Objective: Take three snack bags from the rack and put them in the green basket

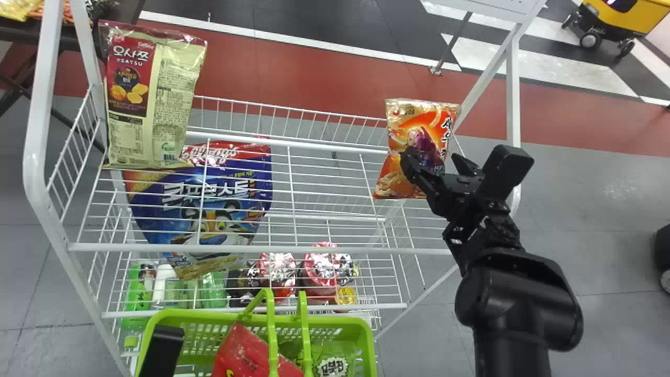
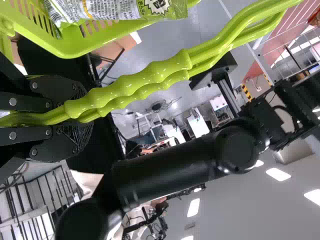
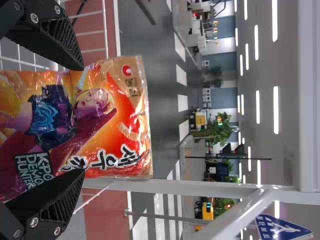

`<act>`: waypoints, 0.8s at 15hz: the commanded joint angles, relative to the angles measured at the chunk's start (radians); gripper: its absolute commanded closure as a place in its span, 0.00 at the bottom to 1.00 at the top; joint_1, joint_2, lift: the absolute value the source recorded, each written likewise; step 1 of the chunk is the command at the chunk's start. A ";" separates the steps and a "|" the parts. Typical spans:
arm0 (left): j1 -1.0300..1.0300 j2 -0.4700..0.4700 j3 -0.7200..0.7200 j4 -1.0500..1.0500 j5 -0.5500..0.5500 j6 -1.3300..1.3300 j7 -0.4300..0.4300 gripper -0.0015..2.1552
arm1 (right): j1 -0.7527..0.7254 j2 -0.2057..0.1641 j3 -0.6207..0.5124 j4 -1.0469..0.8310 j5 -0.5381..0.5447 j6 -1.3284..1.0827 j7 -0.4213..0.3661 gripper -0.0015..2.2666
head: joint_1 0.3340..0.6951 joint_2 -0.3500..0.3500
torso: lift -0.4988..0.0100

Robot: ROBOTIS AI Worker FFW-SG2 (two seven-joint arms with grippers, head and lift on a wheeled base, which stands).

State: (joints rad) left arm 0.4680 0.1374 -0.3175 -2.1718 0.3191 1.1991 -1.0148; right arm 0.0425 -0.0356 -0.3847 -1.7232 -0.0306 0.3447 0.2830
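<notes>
Right wrist view: the right tool (image 3: 82,120) stands wide, a finger to either side of an orange snack bag (image 3: 112,130) upright at the right end of the white wire rack (image 1: 261,249). Light, soft and slick by its look, with brittle contents, the puffed bag likely calls for a gentle squeeze across its sides near mid-height, while the left tool (image 2: 89,115) is closed around the handles (image 2: 150,79) of the green basket (image 1: 209,317), home to a red bag (image 1: 248,351) and a green bag (image 1: 340,353).
</notes>
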 commanded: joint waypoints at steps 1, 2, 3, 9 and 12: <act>-0.002 -0.001 0.000 0.004 0.002 0.000 -0.001 0.84 | -0.055 -0.010 -0.009 0.076 0.024 0.032 0.035 0.09 | 1.00 0.00 | 0.97; -0.002 -0.001 0.000 0.006 0.002 0.000 -0.001 0.84 | -0.056 -0.010 -0.006 0.080 0.044 0.032 0.042 0.31 | 1.00 0.00 | 0.97; -0.002 -0.004 0.000 0.007 0.002 0.000 0.001 0.84 | -0.053 -0.010 -0.002 0.079 0.051 0.035 0.047 0.84 | 1.00 0.00 | 0.97; 0.004 -0.004 0.000 0.003 -0.002 0.000 0.001 0.84 | 0.011 -0.009 -0.033 0.024 -0.003 -0.017 0.090 0.97 | 1.00 0.00 | 0.97; 0.008 -0.004 0.000 0.000 -0.003 0.000 0.001 0.84 | 0.108 -0.009 -0.037 -0.125 -0.038 -0.017 0.093 0.97 | 1.00 0.00 | 0.97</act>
State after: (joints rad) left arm 0.4745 0.1334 -0.3184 -2.1698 0.3162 1.1989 -1.0139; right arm 0.0907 -0.0445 -0.4207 -1.7615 -0.0409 0.3282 0.3753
